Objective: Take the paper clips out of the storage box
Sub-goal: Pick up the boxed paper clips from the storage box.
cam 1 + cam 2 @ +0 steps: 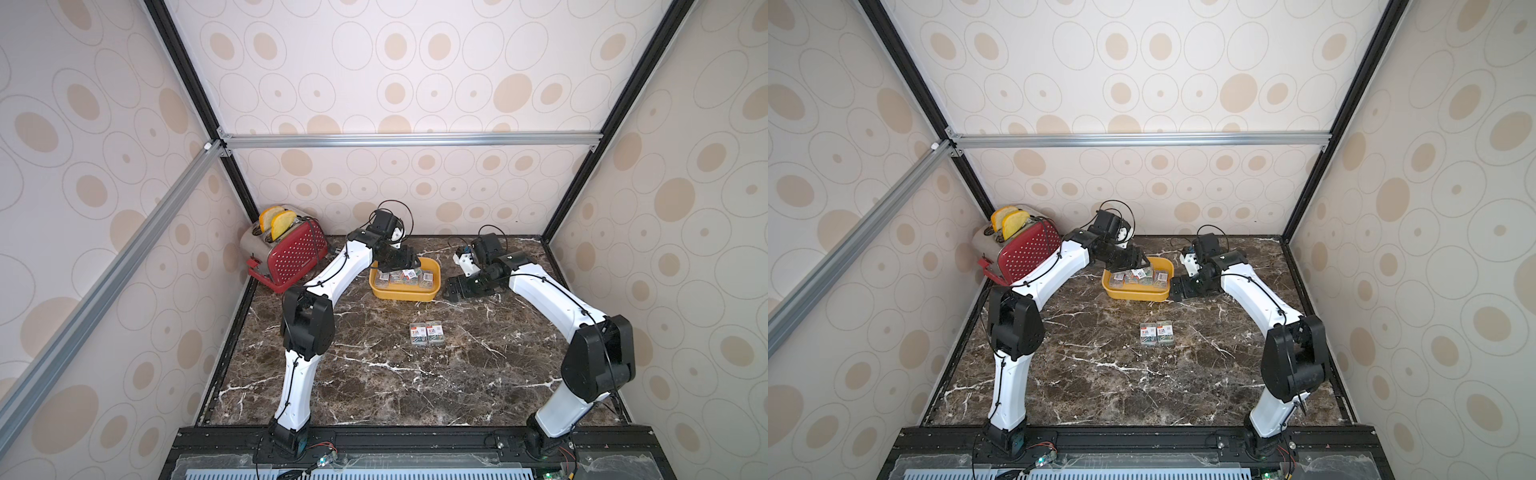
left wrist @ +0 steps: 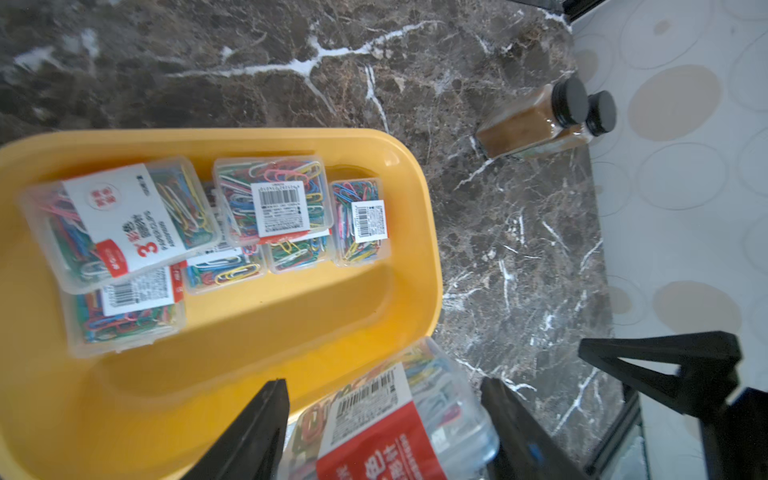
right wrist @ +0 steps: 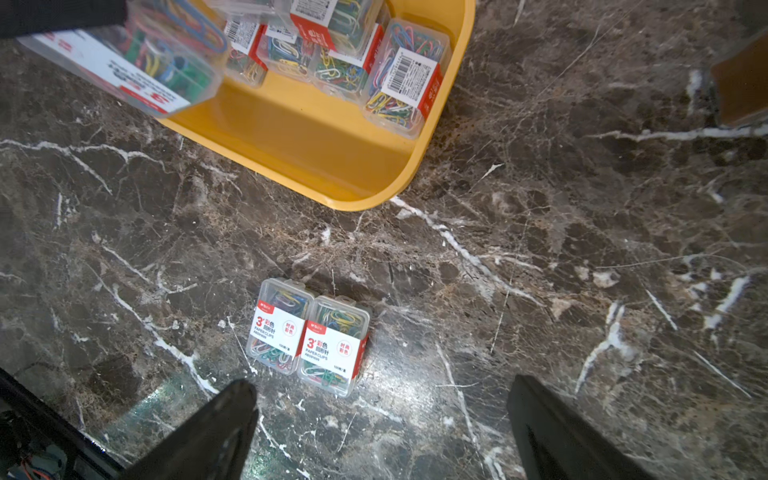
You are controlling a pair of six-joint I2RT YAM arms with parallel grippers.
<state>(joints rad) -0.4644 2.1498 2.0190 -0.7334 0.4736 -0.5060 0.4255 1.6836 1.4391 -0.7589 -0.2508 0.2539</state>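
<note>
Left claw point(image 2: 382, 381) clamps paper clips point(image 2: 374, 419) over storage box point(image 2: 432, 249) rim; right claw point(image 3: 382, 384) gapes above open marble point(image 3: 540, 249).

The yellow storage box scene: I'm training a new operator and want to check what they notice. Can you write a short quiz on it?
1. True or false: the right gripper is clamped on something.
2. How many paper clip boxes lie on the marble table outside the yellow storage box? A) one B) two C) four
3. Fill in: the left gripper holds a ____.

Key
1. False: its jaws stand open with nothing between them.
2. B: they sit side by side.
3. A clear paper clip box, gripped over the storage box's rim.
</note>
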